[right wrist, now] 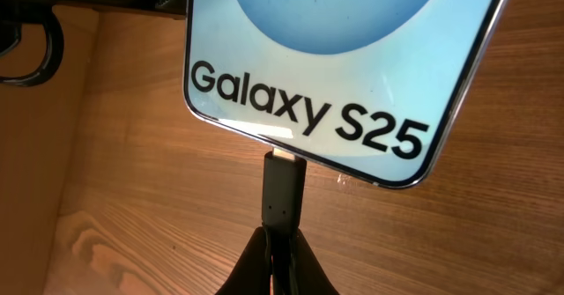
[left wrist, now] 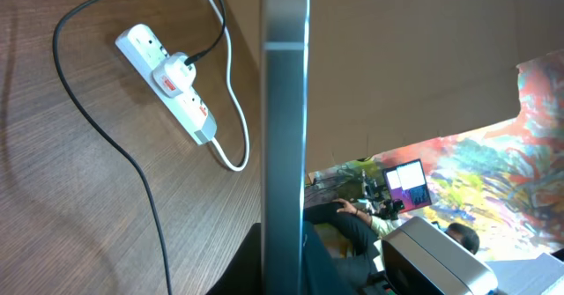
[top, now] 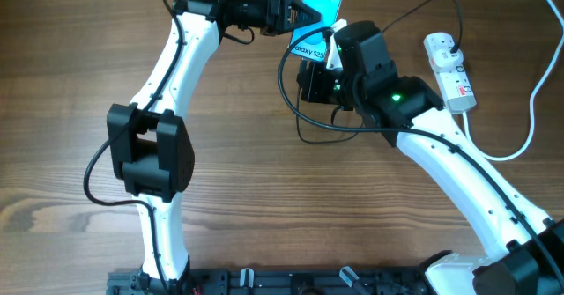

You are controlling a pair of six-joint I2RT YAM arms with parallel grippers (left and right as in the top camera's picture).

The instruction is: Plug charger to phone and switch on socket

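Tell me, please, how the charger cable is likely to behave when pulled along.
Probably floppy: the charger sags in loose loops across the table. Likely light, being so thin. Its short end looks stiff, so it should hold its line at the phone.

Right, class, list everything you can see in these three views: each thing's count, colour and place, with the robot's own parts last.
phone: one, cyan-blue screen, white "Galaxy S25" strip, held up at the far side.
charger: one, thin black cable, running from the plug across the table; its connector tip meets the phone's lower edge.
socket: one, white with red marks, on the table's right.
plug: one, white, in the socket.
cord: one, thick white, trailing from the socket.
table: one, brown wood.
left arm, right arm: white, black joints.
left hand: black, gripping the phone.
right hand: black, pinching the charger's tip.
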